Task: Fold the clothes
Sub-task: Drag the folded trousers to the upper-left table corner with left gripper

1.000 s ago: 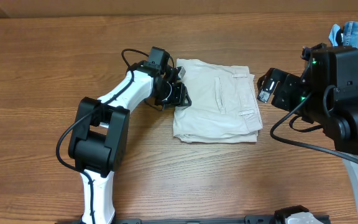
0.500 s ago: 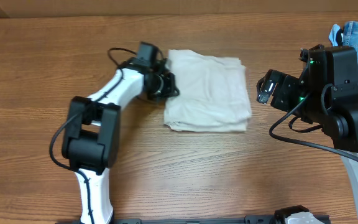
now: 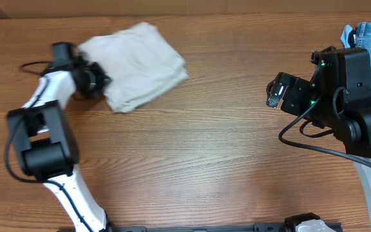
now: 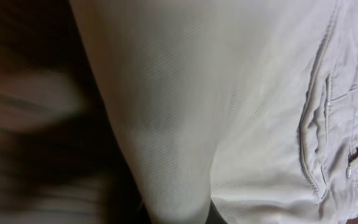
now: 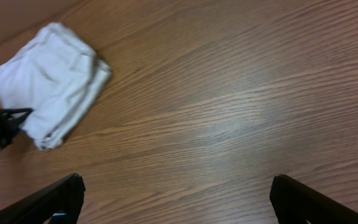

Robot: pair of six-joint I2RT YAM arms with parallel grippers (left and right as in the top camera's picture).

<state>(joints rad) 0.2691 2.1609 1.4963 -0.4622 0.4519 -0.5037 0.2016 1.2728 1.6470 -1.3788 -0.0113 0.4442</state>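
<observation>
khaki shorts (image 3: pixel 140 63): folded into a compact bundle, flat on table (image 3: pixel 211 161), far-left area, sitting at an angle. L wrist cam is all fabric: welt pocket (image 4: pixel 319 124) and a belt loop (image 4: pixel 356 157) at right. Layers look tidy, no leg hanging out.

L gripper (image 3: pixel 97 82) is right at the bundle's left edge, touching it. It's pinching the cloth, not just resting against it.

R gripper (image 5: pixel 176 183) is well apart on the right, fingers spread wide, nothing btwn them, over bare wood. jeans (image 3: pixel 366 32) in far-right corner, not involved.

My read: fold looks done, current step is parking the bundle aside. To do it well:
- hold cloth low and flat so top layers don't peel
- no wrist twist
- release only w/ bundle fully settled
- back out along the table, away from the edge, so fingers don't snag the fold
- R gripper keeps clear
</observation>
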